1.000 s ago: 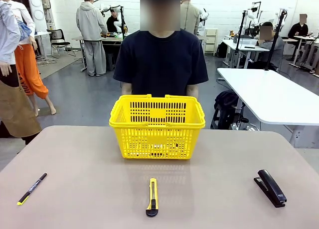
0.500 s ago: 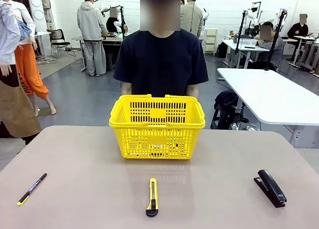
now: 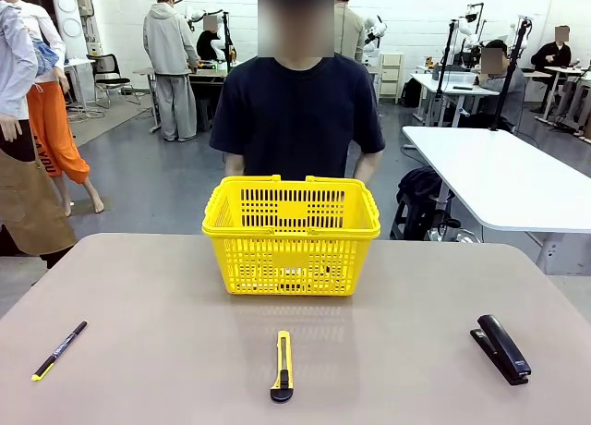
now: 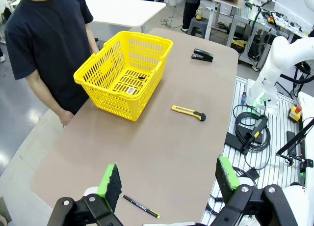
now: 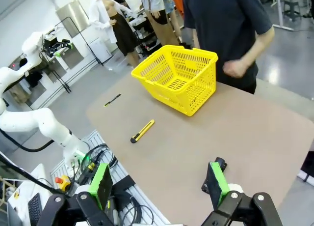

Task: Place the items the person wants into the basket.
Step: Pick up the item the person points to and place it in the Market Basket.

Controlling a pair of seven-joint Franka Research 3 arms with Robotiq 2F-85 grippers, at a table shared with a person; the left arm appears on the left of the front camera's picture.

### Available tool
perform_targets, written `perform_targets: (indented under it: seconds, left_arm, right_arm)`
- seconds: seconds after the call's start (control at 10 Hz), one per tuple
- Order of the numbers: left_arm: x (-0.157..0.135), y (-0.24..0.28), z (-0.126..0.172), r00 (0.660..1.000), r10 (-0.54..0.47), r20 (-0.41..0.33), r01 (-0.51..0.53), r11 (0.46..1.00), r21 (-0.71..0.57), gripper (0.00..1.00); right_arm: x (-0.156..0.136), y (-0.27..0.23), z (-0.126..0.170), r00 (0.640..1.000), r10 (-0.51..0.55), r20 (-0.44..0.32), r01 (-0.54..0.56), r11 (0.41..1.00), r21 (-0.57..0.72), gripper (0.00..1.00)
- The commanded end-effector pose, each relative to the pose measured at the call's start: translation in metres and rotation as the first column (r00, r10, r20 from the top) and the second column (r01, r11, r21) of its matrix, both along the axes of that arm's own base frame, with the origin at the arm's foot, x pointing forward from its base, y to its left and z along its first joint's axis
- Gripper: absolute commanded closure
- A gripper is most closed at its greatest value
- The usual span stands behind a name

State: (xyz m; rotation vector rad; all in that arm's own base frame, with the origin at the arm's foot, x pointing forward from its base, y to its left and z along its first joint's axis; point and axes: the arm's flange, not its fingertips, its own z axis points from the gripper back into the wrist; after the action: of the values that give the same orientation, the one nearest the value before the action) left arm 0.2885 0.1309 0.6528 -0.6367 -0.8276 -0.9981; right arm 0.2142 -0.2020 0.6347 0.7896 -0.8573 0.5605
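The yellow basket point(image 3: 291, 236) stands at the far middle of the table, and the person point(image 3: 297, 111) in a dark T-shirt stands right behind it. A yellow-and-black utility knife point(image 3: 283, 366) lies on the table in front of the basket. My left gripper point(image 4: 169, 176) is open, high above the near left corner, with nothing between its green pads. From there the basket point(image 4: 113, 96) and the knife point(image 4: 189, 113) lie farther off. My right gripper point(image 5: 159, 182) is open too, well above the table, with the basket point(image 5: 179, 76) and knife point(image 5: 142, 131) beyond it. The person's fist point(image 5: 235, 68) hangs beside the basket.
A thin black pen point(image 3: 59, 349) with a yellow tip lies near the table's left edge. A black stapler point(image 3: 501, 348) lies at the right. Small dark and white bits show on the basket floor point(image 4: 142, 78), too small to name. A second white table point(image 3: 499, 176) stands behind on the right.
The person's arm at picture right has shifted a little outward. Nothing on the table has moved.
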Motion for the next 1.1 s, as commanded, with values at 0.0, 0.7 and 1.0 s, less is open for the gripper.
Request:
perform_targets:
  seconds: [0.0, 0.7, 1.0]
  left_arm:
    - [0.0, 0.001, -0.001, 1.0, -0.015, 0.023, 0.015, 1.0, -0.01, 0.0]
    - [0.0, 0.001, -0.001, 1.0, -0.015, 0.023, 0.015, 1.0, -0.01, 0.0]
    - [0.0, 0.001, -0.001, 1.0, -0.015, 0.023, 0.015, 1.0, -0.01, 0.0]
  right_arm:
    - [0.0, 0.012, -0.007, 1.0, 0.014, 0.027, -0.014, 1.0, -0.005, 0.0]
    - [-0.008, 0.051, 0.002, 0.923, -0.367, -0.115, 0.35, 0.925, -0.146, 0.0]
    - [-0.002, 0.03, 0.009, 0.945, -0.312, -0.096, 0.3, 0.946, -0.12, 0.0]
